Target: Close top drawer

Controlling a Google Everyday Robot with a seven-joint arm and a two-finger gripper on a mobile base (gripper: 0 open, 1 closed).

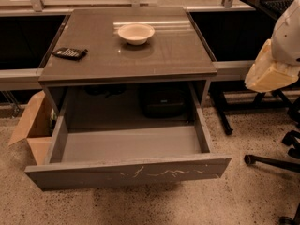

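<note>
The top drawer (126, 173) is pulled far out of the grey cabinet (93, 69) toward me. Its flat handleless front panel carries pale squiggly scratches across the middle. The drawer's inside (131, 144) is bare but for dark things at the back. My gripper shows below a white rounded part of my arm (287, 29) at the upper right edge, well to the right of the cabinet and apart from the drawer.
A white bowl (136, 33) and a black handset (69, 53) lie on the cabinet top. A dark bag (164, 100) sits in the back of the drawer. An open cardboard box (35, 125) stands at the left. Chair legs (274, 161) and my yellowish gripper (269, 71) are at the right.
</note>
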